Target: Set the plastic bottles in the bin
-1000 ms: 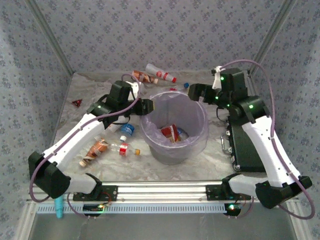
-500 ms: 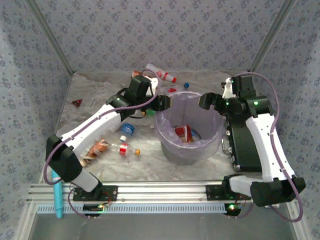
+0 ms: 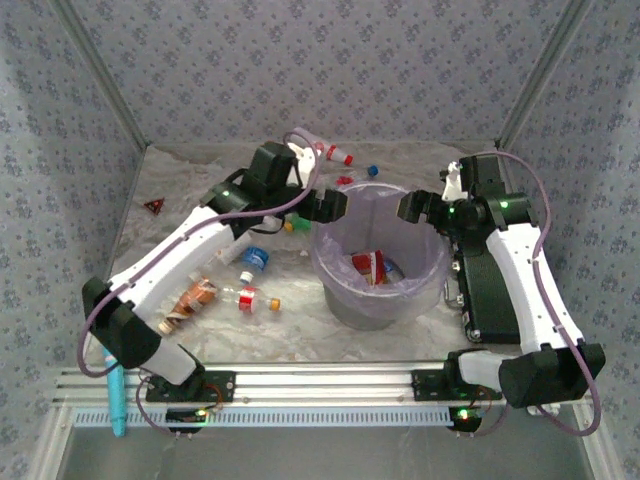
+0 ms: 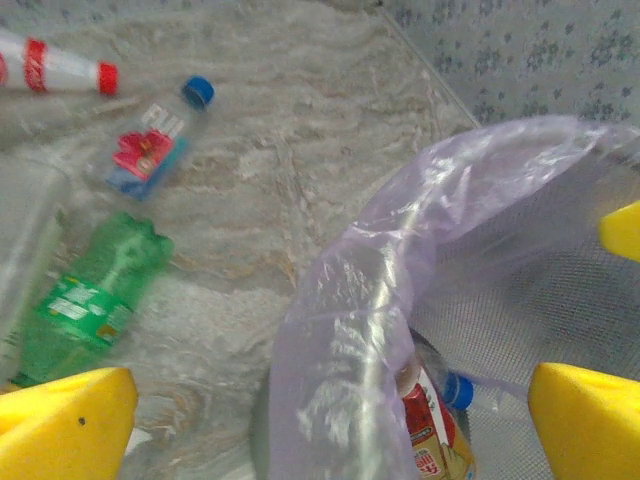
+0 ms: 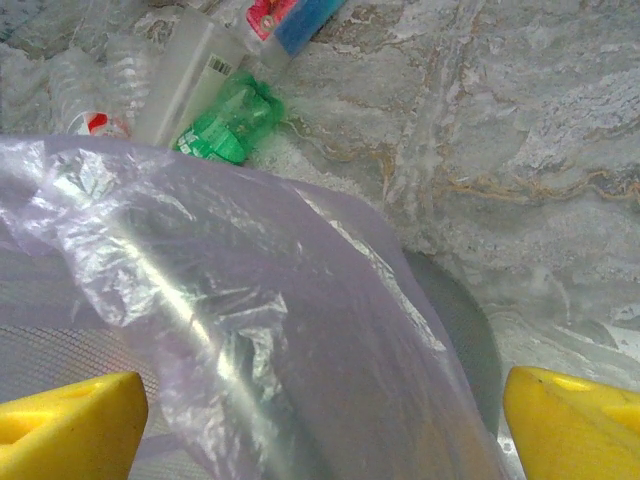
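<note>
The bin (image 3: 345,285), a round bucket with a lavender bag, stands mid-table with a red-labelled bottle (image 3: 368,267) inside. My left gripper (image 3: 331,205) is open at its left rim; in the left wrist view the yellow fingers (image 4: 62,420) stand wide on either side of the bag's edge (image 4: 340,340). My right gripper (image 3: 411,207) is open over the far right rim, the bag (image 5: 300,330) lying between its fingers (image 5: 575,420). Loose plastic bottles lie left of the bin: a green one (image 4: 85,300), a blue-capped one (image 4: 150,150), a white red-capped one (image 3: 325,150), and others near the front (image 3: 190,300).
A black case (image 3: 490,290) lies along the right side beside the right arm. A small red triangle (image 3: 153,206) sits at the far left, and a light blue stick (image 3: 117,410) lies by the front rail. Walls close the table on three sides.
The bin has shifted to the right and both arms have moved with it. My left gripper's jaws have opened wide at the left rim. The right arm has drawn in towards the bin.
</note>
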